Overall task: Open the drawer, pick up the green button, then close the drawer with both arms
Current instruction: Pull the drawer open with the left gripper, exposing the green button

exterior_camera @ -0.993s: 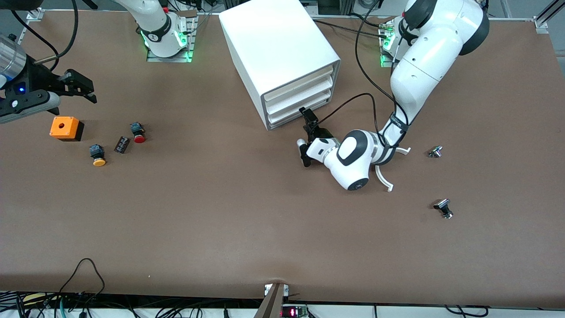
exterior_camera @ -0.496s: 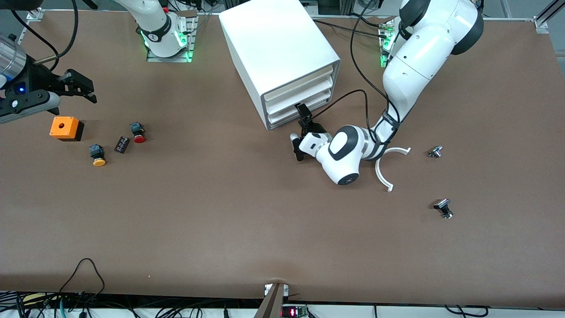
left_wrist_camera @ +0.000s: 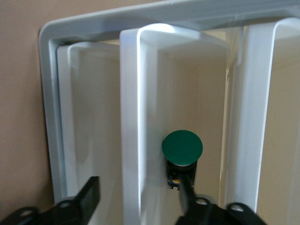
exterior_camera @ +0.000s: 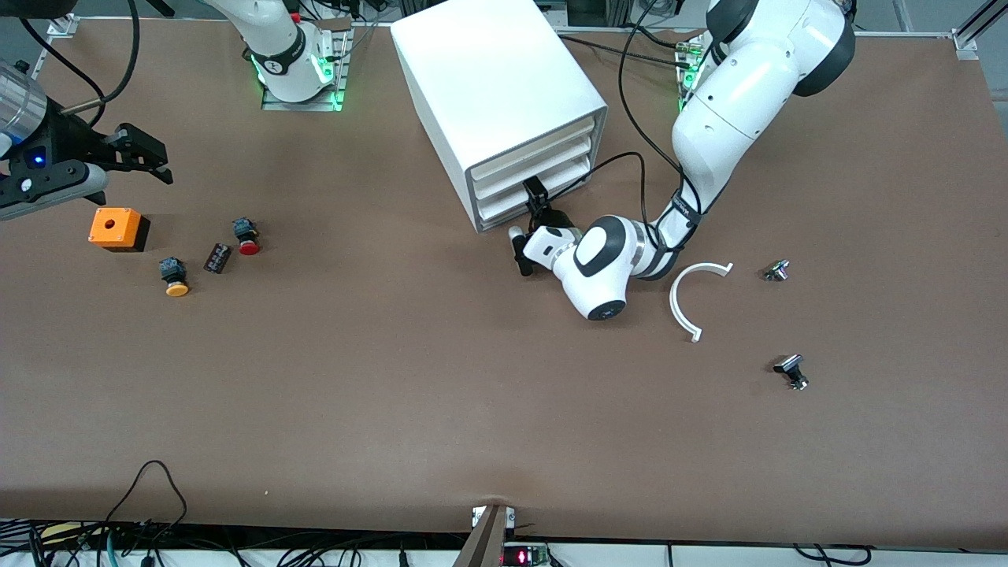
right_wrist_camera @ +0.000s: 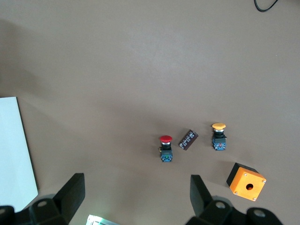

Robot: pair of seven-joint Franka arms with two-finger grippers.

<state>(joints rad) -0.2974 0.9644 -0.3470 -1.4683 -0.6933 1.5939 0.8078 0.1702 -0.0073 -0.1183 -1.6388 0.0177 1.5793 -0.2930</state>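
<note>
Tabletop (exterior_camera: 394, 378) brown; left hand (exterior_camera: 529, 211) part-spread at drawer (exterior_camera: 535, 201) front, right hand (exterior_camera: 130, 153) wide, waiting.

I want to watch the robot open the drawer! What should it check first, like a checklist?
1. Left gripper at the drawer: ok. Its fingers stand one on each side of the drawer's front lip.
2. Grip on the lip: not ok. The fingers are apart and not pressing on it.
3. Drawer pulled out: not ok. It sticks out only a little from the cabinet.
4. Green button in place: ok. It stands inside, past the lip.
5. Right gripper ready to pick: ok. It waits open over the table near the orange box.
</note>
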